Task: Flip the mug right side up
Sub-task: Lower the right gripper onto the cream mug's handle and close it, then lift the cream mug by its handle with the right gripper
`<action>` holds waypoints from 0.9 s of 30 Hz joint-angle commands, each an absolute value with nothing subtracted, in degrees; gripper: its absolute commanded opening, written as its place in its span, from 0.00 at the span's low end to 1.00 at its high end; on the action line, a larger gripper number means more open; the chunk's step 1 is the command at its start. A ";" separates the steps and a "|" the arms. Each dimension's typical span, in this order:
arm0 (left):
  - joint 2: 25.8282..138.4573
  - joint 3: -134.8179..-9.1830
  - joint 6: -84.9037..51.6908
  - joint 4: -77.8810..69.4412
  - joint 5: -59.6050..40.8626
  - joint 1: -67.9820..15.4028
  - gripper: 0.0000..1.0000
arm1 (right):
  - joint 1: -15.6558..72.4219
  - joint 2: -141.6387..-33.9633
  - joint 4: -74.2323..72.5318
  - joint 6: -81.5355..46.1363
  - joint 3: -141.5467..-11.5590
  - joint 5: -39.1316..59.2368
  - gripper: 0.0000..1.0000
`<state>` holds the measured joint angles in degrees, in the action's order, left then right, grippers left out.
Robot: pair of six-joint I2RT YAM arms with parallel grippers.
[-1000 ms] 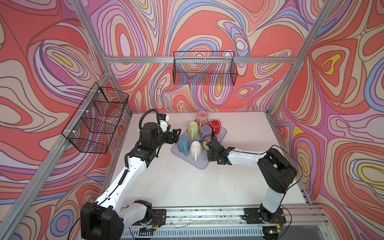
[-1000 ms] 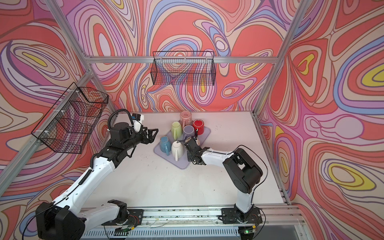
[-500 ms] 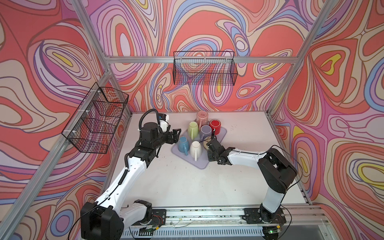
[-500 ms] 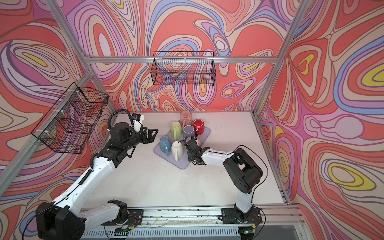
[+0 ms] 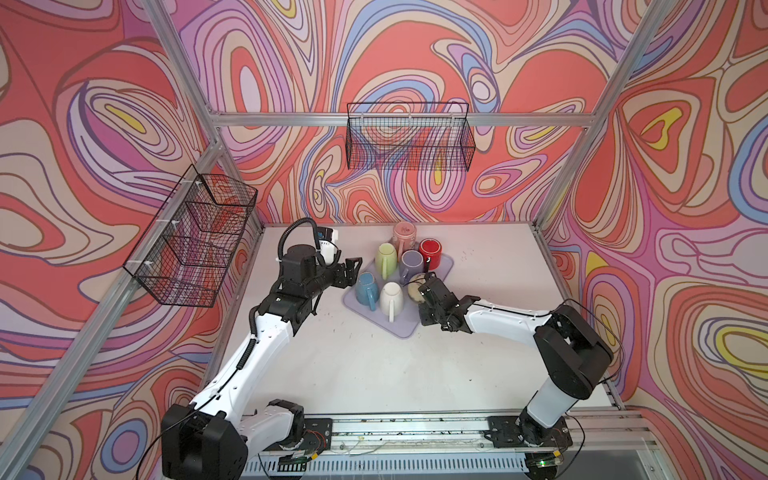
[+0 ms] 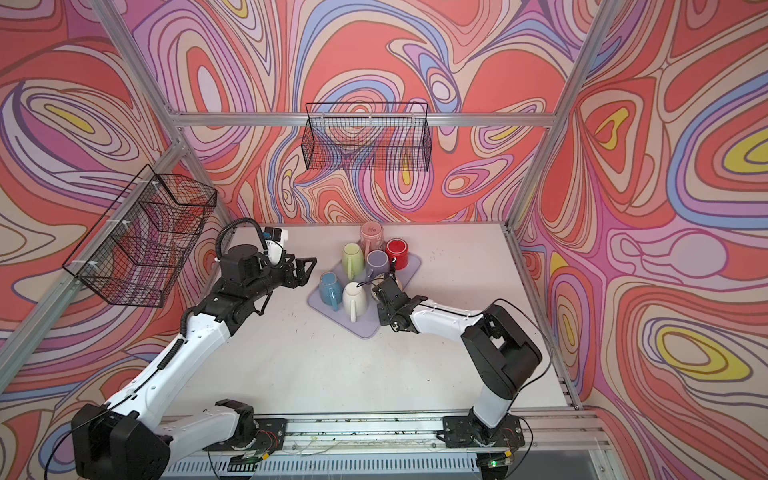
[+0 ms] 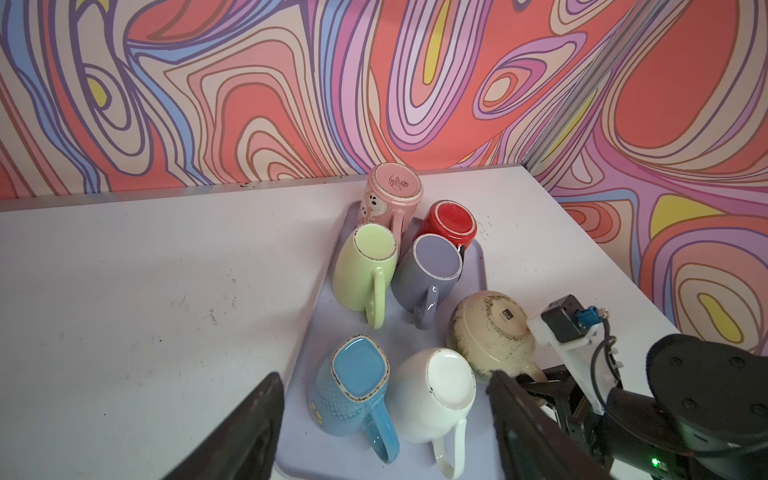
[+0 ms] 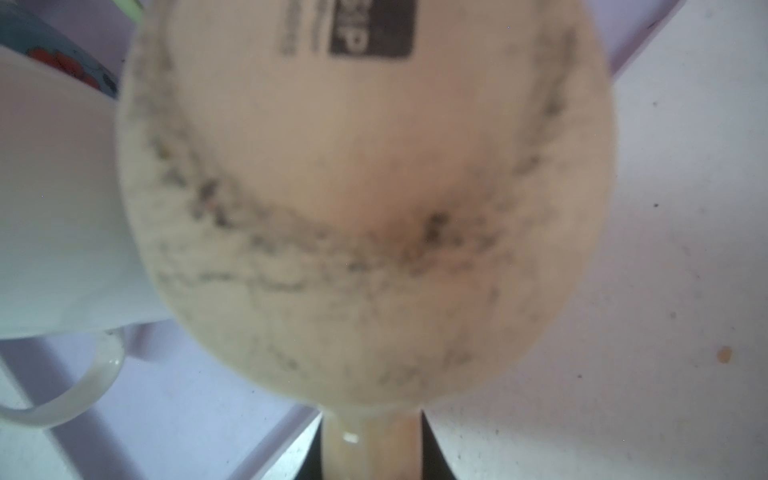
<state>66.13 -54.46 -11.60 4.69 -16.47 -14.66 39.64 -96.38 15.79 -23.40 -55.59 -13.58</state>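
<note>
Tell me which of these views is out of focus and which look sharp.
Right wrist view: the speckled cream mug fills the frame, blurred, its base label smeared. Left wrist view: the green mug and its neighbours sharp and evenly lit, the left gripper's fingers dark and soft. Both top views: sharp, flat even light.

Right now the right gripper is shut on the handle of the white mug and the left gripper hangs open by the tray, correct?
Not the white mug: the right gripper is shut on the handle of the beige mug, as the right wrist view shows. The white mug stands beside it, ungripped. The left gripper does hang open by the tray.
</note>
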 commanded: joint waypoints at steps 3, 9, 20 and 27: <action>66.45 -54.40 -10.74 4.99 -16.36 -14.93 0.79 | 38.46 -90.45 13.36 -23.02 -55.32 -13.20 0.00; 66.97 -54.32 -11.28 4.85 -16.13 -14.94 0.80 | 36.48 -84.74 13.09 -23.04 -54.93 -8.25 0.00; 68.68 -54.53 -16.49 2.33 -17.86 -14.90 0.79 | 29.18 -74.18 7.74 -23.81 -53.04 7.81 0.00; 68.54 -52.63 -22.50 -2.27 -23.44 -14.90 0.78 | 24.46 -72.07 -2.27 -28.29 -50.83 20.96 0.00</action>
